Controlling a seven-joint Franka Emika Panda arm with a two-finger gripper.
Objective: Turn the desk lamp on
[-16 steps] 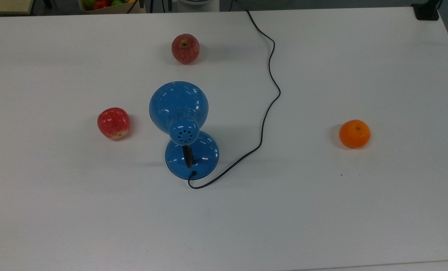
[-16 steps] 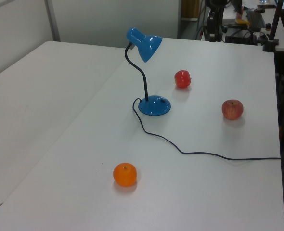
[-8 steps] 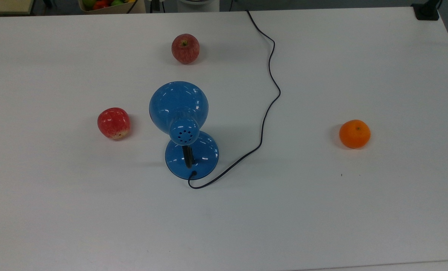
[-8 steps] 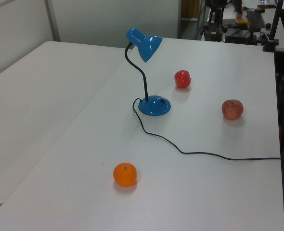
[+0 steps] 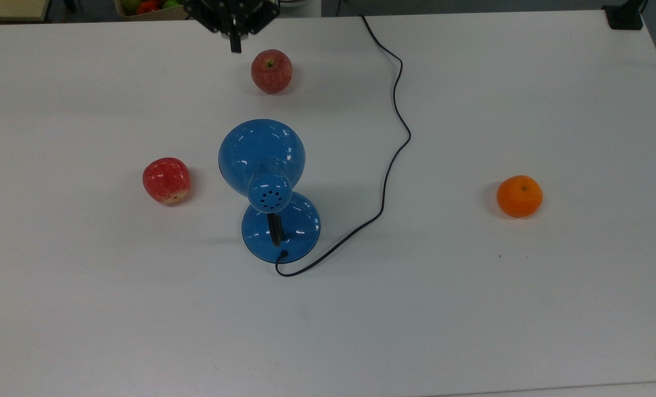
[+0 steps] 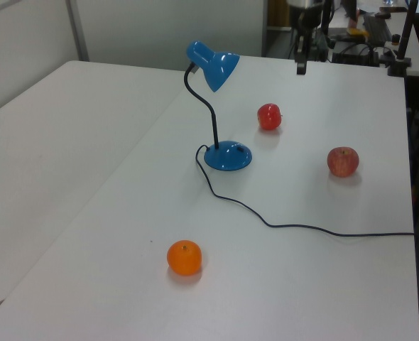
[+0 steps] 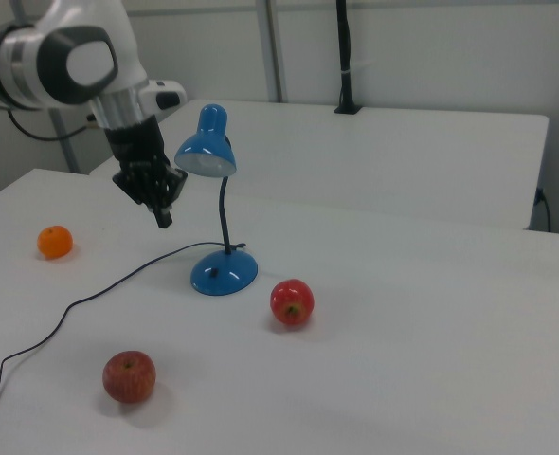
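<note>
You have a white tabletop (image 5: 526,309) carrying the blue desk lamp (image 5: 280,223) on its round base, its black cord (image 5: 397,110) snaking away, two red apples (image 5: 166,180) (image 5: 272,71), and an orange (image 5: 519,196) well apart.

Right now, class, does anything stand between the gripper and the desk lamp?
Nothing visible does. In the top view the gripper hangs near the table's far edge, and the streaked apple lies just to the top view's right of the line down to the desk lamp. The red apple and the orange lie well aside.
</note>
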